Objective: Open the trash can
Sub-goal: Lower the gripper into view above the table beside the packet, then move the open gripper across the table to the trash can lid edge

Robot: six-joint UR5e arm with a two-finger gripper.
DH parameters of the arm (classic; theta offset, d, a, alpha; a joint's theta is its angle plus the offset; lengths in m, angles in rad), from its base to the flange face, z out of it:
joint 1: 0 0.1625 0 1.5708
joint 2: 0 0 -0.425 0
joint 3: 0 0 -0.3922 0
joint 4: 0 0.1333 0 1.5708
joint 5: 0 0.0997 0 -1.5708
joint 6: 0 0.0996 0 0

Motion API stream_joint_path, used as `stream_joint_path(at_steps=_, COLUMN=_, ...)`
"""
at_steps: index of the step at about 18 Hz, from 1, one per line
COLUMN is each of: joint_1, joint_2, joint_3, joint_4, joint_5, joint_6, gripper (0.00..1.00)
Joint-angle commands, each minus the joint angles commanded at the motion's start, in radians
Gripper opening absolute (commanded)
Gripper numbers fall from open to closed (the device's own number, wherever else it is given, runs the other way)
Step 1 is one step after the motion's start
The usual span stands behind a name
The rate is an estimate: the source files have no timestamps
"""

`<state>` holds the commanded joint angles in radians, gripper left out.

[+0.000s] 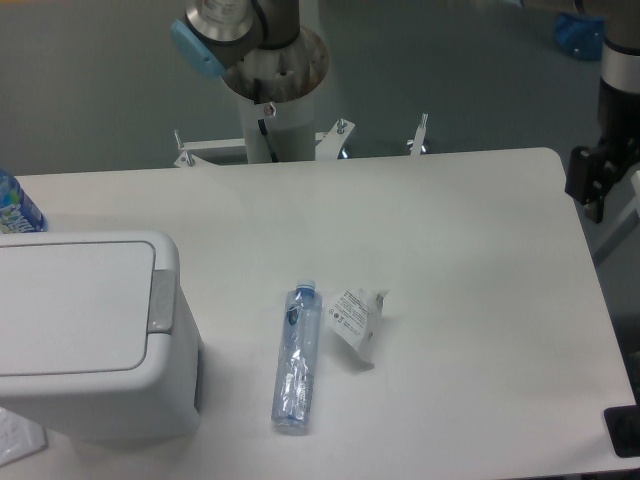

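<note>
The trash can (pixel 95 345) is a large white boxy bin at the table's left front, its flat lid lying shut. A grey latch strip (pixel 163 300) runs along the lid's right edge. My gripper (pixel 592 185) is a dark shape at the far right edge of the view, just off the table's right side and far from the bin. It is partly cut off, so how its fingers stand does not show. Nothing is seen in it.
A clear plastic bottle with a blue cap (pixel 297 360) lies on the table right of the bin. Beside it is a small white packet (pixel 357 320). Another blue-labelled bottle (pixel 15 210) peeks in behind the bin. The arm's base (pixel 270 70) stands behind the table.
</note>
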<state>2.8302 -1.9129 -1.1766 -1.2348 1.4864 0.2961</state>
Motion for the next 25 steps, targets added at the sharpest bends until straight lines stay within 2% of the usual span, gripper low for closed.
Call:
stream_joint_path(at_steps=8, joint_1=-0.037, joint_2=0.012, joint_3=-0.02, joint_4=0.0, joint_5=0.001, joint_6=0.014, gripper=1.0)
stream_joint_path(at_steps=10, joint_1=-0.057, joint_2=0.028, joint_3=-0.04, joint_4=-0.003, joint_5=0.008, joint_6=0.005, gripper=1.0)
stream_joint_path(at_steps=14, joint_1=-0.146, joint_2=0.08, joint_3=-0.133, joint_4=-0.005, joint_5=0.002, joint_6=-0.014, gripper=1.0)
stream_joint_path(at_steps=18, joint_1=-0.209, joint_2=0.075, joint_3=-0.152, joint_4=-0.003, joint_5=-0.003, joint_6=-0.211, gripper=1.0)
stream_joint_path(at_steps=22, joint_1=-0.203, joint_2=0.072, joint_3=-0.141, joint_4=0.002, joint_5=-0.127, joint_6=-0.307, gripper=1.0)
stream_joint_path(at_steps=25, joint_1=-0.204, joint_2=0.071, joint_3=-0.138, joint_4=0.002, joint_5=-0.141, joint_6=-0.316, gripper=1.0)
